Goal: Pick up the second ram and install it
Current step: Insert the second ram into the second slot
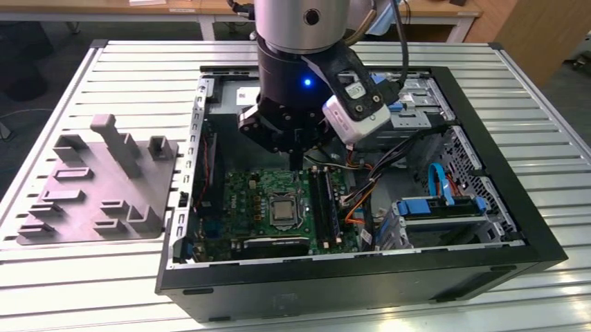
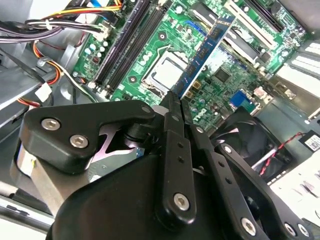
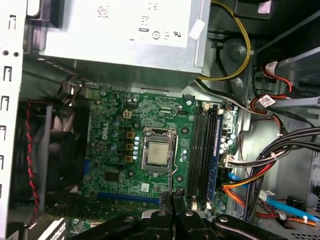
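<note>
Jaws tight on second ram (image 2: 204,55)

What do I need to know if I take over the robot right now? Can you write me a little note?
Gripper: shut on the second ram, pinching one end, so the blue strip sticks out past the fingertips.
Where: the arm reaches into the open computer case. The ram hangs above the green motherboard, near the silver processor socket and beside the black memory slots.
Done: the ram is picked up.
Left: it is not in a slot yet.
</note>
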`<action>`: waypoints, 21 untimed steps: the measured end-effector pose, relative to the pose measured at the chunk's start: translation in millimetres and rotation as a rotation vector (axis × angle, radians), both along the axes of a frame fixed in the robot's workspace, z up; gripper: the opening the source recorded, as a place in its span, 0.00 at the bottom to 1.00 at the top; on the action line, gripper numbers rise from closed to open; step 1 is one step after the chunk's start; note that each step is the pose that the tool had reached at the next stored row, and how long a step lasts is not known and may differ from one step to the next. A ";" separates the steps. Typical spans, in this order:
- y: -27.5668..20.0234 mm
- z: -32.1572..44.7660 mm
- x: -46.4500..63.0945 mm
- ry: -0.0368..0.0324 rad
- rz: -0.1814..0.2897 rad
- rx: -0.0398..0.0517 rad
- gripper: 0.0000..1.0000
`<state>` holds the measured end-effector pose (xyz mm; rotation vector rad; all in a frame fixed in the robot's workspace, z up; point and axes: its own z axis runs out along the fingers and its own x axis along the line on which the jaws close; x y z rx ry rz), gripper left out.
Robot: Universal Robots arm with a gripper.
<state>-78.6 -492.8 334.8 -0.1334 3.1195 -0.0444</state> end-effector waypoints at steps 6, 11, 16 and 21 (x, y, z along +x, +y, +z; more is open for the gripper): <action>0.0 -1.9 8.5 0.0001 0.000 0.0001 0.13; 0.5 -3.5 11.1 0.0001 0.000 0.0004 0.13; 0.5 -3.6 11.2 0.0001 0.000 0.0004 0.13; 0.5 -4.0 16.5 0.0001 0.000 0.0005 0.13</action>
